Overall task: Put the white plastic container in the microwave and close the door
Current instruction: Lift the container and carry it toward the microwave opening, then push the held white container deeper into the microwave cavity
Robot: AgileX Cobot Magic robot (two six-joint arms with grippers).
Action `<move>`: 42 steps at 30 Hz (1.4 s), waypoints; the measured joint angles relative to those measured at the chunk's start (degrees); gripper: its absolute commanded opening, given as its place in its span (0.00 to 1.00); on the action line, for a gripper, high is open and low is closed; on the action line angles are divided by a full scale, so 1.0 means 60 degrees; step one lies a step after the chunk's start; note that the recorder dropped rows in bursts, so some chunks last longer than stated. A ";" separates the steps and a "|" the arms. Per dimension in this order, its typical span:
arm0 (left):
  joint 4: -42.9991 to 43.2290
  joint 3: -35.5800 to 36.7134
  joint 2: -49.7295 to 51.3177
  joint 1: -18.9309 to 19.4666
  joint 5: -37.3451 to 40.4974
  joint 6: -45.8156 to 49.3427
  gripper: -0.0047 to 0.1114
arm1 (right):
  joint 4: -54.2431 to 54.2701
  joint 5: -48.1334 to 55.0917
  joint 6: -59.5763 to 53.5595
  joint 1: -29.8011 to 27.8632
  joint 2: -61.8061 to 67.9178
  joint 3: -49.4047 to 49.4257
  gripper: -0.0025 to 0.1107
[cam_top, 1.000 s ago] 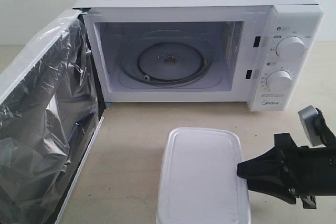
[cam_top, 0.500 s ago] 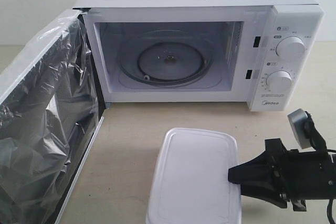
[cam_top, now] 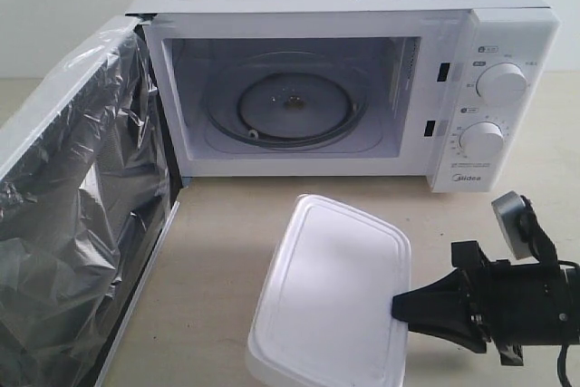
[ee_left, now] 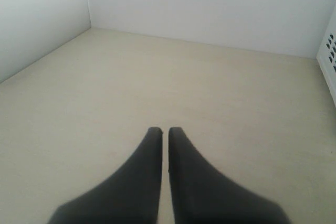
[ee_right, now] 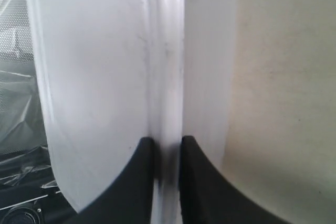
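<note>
The right gripper [cam_top: 401, 305] is reaching in sideways and low, with its black arm [cam_top: 535, 301] trailing straight behind the fingers. Its two fingers [ee_right: 140, 153] are pinching the rim of the white plastic container [cam_top: 331, 287] between their tips, one tip on the lid side and the other on the wall side. The left gripper [ee_left: 164, 131] is pointing forward and slightly downward. Its fingers [ee_left: 149, 150] are sitting almost together, with only a thin slit and nothing between them.

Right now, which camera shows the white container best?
The exterior view: nearly the whole container shows, tilted, one edge pinched by the right gripper. The right wrist view shows only part of it up close, with its rim between the fingers. The left wrist view misses it.
</note>
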 measured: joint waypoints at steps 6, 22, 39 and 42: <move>0.0000 0.0000 0.0000 0.0000 0.0000 0.0000 0.08 | 0.0211 0.0561 -0.0132 0.0000 0.0000 0.0000 0.02; 0.0000 0.0000 0.0000 0.0000 0.0000 0.0000 0.08 | 0.0256 0.0076 0.0734 0.0000 -0.1434 -0.0433 0.02; 0.0000 0.0000 0.0000 0.0000 0.0000 0.0000 0.08 | 0.0236 -0.3157 0.3779 0.2770 -0.2195 -0.3235 0.02; 0.0000 0.0000 0.0000 0.0000 0.0000 0.0000 0.08 | 0.0236 -0.3644 0.4427 0.3048 -0.2195 -0.3671 0.02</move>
